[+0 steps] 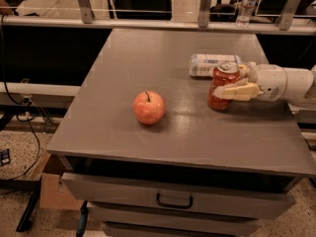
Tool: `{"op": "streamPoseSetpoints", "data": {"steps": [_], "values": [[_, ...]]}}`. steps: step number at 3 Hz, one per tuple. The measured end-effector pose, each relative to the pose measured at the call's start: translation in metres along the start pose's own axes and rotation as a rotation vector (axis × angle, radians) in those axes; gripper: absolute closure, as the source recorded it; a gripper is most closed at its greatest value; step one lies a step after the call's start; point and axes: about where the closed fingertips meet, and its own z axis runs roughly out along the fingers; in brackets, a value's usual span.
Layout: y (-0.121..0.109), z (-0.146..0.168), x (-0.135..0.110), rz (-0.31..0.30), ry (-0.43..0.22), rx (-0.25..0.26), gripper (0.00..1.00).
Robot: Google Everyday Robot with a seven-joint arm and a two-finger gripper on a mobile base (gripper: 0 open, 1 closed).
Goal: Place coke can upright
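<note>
The red coke can stands upright on the grey table, right of centre, its silver top facing up and its base on the tabletop. My gripper reaches in from the right edge, opening around the can at mid-height. The near cream finger lies across the can's front; the far finger is mostly hidden behind it. The white wrist extends off to the right.
A clear plastic water bottle lies on its side just behind the can. A red-orange apple sits left of the can, near the table's middle. Drawers are below the front edge. A rail with another bottle runs behind.
</note>
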Motion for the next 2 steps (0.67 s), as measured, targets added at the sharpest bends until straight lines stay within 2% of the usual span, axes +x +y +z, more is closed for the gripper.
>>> {"op": "streamPoseSetpoints", "data": {"steps": [1, 2], "values": [[0.0, -0.015, -0.004, -0.014, 0.012, 0.013, 0.0], [0.001, -0.035, -0.008, -0.02, 0.047, 0.067, 0.0]]}}
